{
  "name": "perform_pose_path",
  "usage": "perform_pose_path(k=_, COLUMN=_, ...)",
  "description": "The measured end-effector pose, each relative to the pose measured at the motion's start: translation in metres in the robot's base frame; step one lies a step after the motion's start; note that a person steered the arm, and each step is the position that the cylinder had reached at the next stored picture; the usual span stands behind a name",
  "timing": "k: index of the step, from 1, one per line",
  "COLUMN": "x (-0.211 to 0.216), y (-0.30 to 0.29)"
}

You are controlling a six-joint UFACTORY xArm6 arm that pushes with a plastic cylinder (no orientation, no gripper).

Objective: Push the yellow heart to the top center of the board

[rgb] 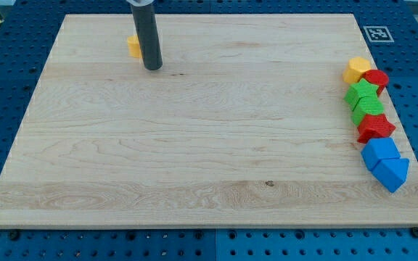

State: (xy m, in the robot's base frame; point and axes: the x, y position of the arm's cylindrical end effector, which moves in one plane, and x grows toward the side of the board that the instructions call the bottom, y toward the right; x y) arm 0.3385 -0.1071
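Observation:
A small yellow block (133, 46) lies near the board's top left. The rod hides its right side, so I cannot make out its shape. My tip (153, 68) rests on the wooden board (194, 145) just to the right of and slightly below this block, close to it or touching it. A second yellow block (355, 70), rounded in outline, sits at the board's right edge, far from my tip.
A column of blocks runs down the right edge: a red round block (376, 78), a green star (362, 93), another green block (369, 109), a red star (375, 127), a blue block (380, 151) and a blue triangle (392, 173). A printed marker (376, 33) sits at the top right corner.

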Motion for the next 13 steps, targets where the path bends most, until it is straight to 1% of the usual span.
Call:
perform_pose_path(k=1, x=-0.004, y=-0.036)
perform_pose_path(k=2, x=-0.027, y=-0.045)
perform_pose_path(k=3, x=-0.052, y=-0.021)
perform_pose_path(k=4, x=-0.054, y=0.005)
perform_pose_path(k=5, x=-0.057, y=-0.027)
perform_pose_path(k=6, x=-0.073, y=-0.058)
perform_pose_path(k=7, x=-0.105, y=-0.042)
perform_pose_path(k=8, x=-0.115, y=0.017)
perform_pose_path(k=9, x=-0.104, y=0.070)
perform_pose_path(k=10, x=-0.104, y=0.036)
perform_pose_path(k=11, x=-0.104, y=-0.017)
perform_pose_path(k=12, x=-0.099, y=-0.051)
perform_pose_path(k=13, x=-0.072, y=-0.036)
